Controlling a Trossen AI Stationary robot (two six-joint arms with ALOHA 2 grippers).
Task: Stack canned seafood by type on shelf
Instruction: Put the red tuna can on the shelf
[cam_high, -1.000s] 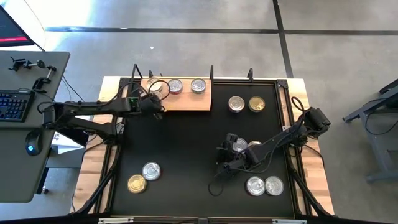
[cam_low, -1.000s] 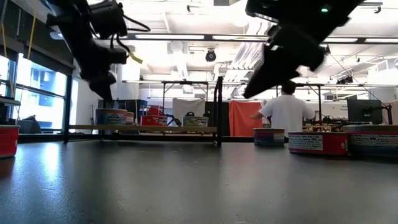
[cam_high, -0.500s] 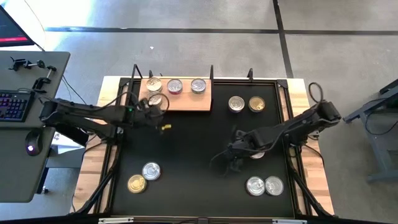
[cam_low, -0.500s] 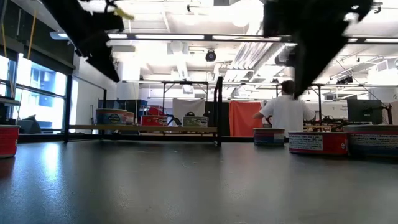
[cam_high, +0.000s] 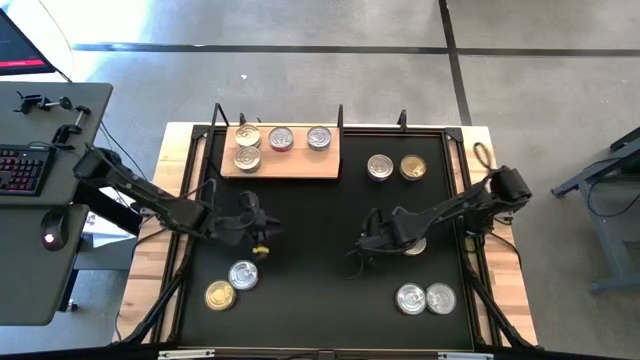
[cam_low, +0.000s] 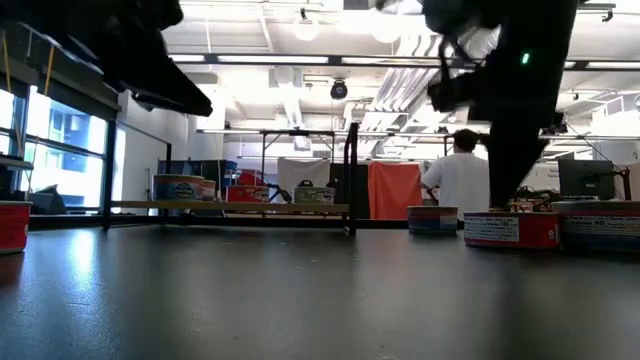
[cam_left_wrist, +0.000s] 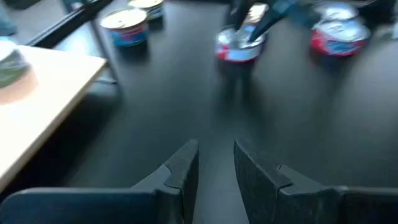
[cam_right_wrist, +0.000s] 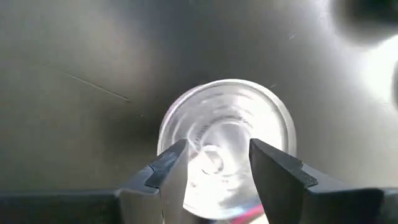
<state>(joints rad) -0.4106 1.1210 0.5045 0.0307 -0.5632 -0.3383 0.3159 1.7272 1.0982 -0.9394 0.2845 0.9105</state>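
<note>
The wooden shelf (cam_high: 300, 166) stands at the table's far left on thin black legs and carries several tins, among them one with a pinkish top (cam_high: 281, 139). My left gripper (cam_left_wrist: 216, 163) hangs open above bare black table (cam_high: 264, 230), in front of the shelf, with nothing between its fingers. My right gripper (cam_right_wrist: 214, 163) points down, open, over a silver-lidded tin (cam_right_wrist: 225, 140) that stands on the table right of centre. Its fingertips show over the lid, closer together than the tin is wide. My right gripper comes at the tin from above, with both fingertips (cam_right_wrist: 171, 167) over the lid (cam_right_wrist: 217, 134) and inside its rim. The tin stands upright on the table (cam_left_wrist: 239, 46). Whether the fingertips touch the lid cannot be told.
Loose tins stand in pairs: far right (cam_high: 379, 167) (cam_high: 412, 167), near left (cam_high: 243, 275) (cam_high: 220, 294), near right (cam_high: 410, 298) (cam_high: 441, 297). Another tin (cam_high: 413, 245) shows partly under the right arm. A person (cam_low: 462, 180) stands in the room beyond.
My left gripper has drawn back from the shelf toward the table's near edge and its middle, tipping up closer to level; a tin stays on the shelf where it was. My right gripper has tipped steeply downward and rolled over the tin right of centre.
</note>
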